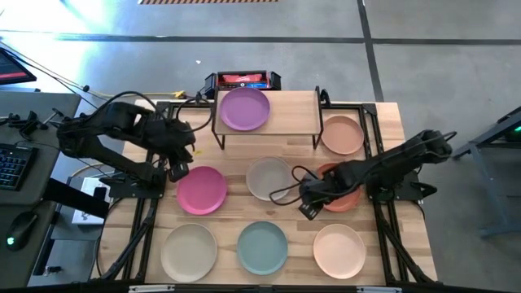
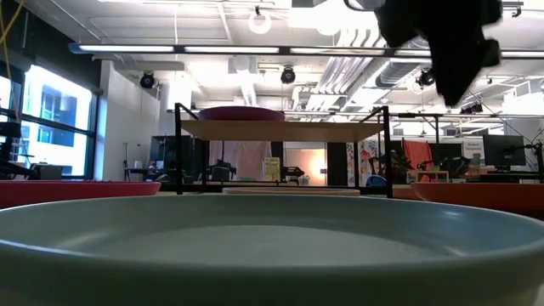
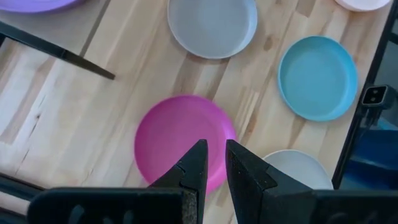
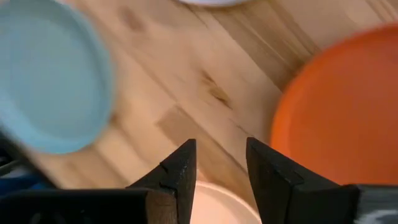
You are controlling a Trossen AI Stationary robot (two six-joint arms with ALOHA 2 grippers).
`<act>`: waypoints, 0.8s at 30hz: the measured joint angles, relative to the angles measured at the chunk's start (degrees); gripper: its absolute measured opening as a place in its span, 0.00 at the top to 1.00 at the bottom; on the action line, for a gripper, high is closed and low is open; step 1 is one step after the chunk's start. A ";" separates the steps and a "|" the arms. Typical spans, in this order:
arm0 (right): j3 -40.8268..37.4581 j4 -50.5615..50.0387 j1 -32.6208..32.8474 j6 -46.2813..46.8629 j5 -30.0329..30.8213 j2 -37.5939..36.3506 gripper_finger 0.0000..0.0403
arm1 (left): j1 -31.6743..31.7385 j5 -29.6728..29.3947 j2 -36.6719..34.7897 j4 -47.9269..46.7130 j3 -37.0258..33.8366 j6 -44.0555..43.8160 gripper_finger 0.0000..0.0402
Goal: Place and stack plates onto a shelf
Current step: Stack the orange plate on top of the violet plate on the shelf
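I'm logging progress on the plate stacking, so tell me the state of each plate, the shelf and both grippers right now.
purple plate: on the shelf, alone.
pink plate: on the table, under the left gripper.
grey plate: on the table.
terracotta plate: on the table, beside the right gripper.
peach plate: on the table, right of the shelf.
beige, teal, cream plates: on the table's front row.
left gripper: slightly open, empty.
right gripper: open, empty.

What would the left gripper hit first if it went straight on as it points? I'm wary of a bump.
Probably the pink plate: the left gripper points down at its near part, empty, nothing showing between; it is well above the plate.
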 joint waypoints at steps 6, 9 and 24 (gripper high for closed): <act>-2.97 -0.09 0.00 3.55 0.52 3.19 0.71 | -1.46 -0.60 -0.31 0.06 0.00 -1.69 0.89; -3.01 -0.15 0.00 3.00 0.55 4.98 0.71 | -1.82 -1.28 -0.44 0.01 0.00 -1.85 0.89; -3.03 -0.31 0.00 2.14 3.29 14.78 0.71 | -1.82 -2.93 -0.40 0.07 0.00 -2.54 0.89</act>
